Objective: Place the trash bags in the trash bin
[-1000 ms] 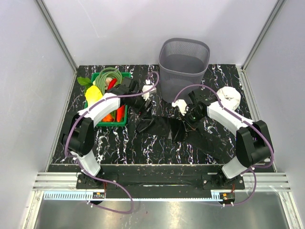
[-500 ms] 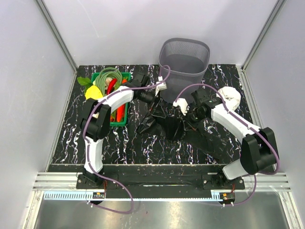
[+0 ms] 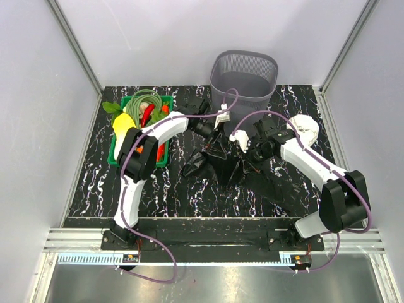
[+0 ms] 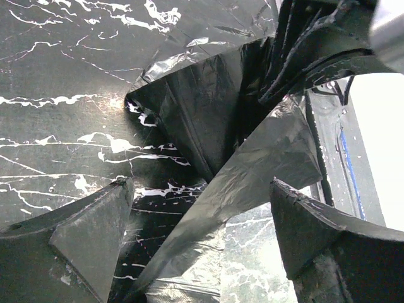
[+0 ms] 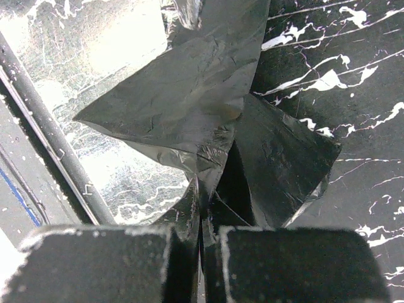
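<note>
One green crate [image 3: 120, 154] sits by the counter's [image 3: 164, 189] left edge, toward the far-left corner, holding a yellow piece, a coil of green and some red and orange pieces. The left gripper [image 4: 199, 189] hangs over the middle of the counter with its jaws released and spread wide. Black film passes between them, but neither jaw presses on it. The trash bags [image 3: 218, 165] lie on the counter's middle in what looks like two pieces, a bunched, peaked heap and a flatter sheet [image 3: 281, 186] running toward the near-right; whether these are separate bags I cannot tell. One trash bin [image 3: 244, 79] stands upright at the far edge, right of centre, with the bags outside it on the counter in front. The right gripper [image 5: 203, 230] has its jaws clenched on a raised fold of the film. One white roll [image 3: 305, 128] rests near the right edge.
</note>
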